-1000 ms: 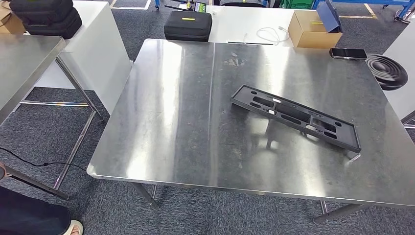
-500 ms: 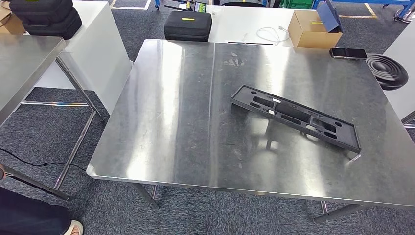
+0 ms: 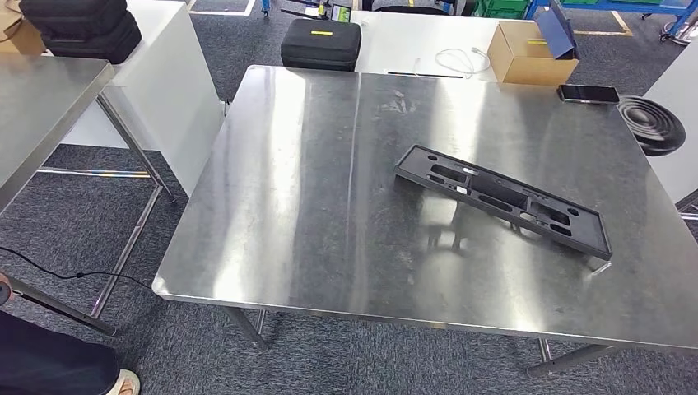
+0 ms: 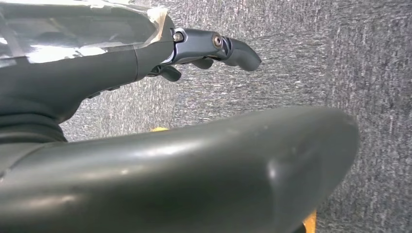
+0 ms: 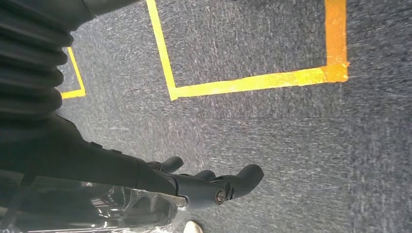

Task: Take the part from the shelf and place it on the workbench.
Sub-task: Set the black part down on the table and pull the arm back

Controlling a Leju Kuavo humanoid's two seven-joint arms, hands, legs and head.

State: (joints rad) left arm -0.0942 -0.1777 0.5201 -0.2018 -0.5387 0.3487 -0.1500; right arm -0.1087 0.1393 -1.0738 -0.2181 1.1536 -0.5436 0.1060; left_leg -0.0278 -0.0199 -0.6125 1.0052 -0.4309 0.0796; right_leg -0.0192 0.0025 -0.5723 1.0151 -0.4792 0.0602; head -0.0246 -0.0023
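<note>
The long black plastic frame part with cut-out slots (image 3: 504, 199) is lying on the shiny stainless-steel tabletop (image 3: 313, 206), toward its right half, angled diagonally, its far end nearer the middle. Nothing is touching it. The left hand (image 4: 204, 51) is hanging over grey carpet floor (image 4: 340, 58), fingers loosely apart, holding nothing. The right hand (image 5: 209, 182) is hanging over carpet beside yellow floor tape lines (image 5: 252, 82), fingers spread, holding nothing too.
</note>
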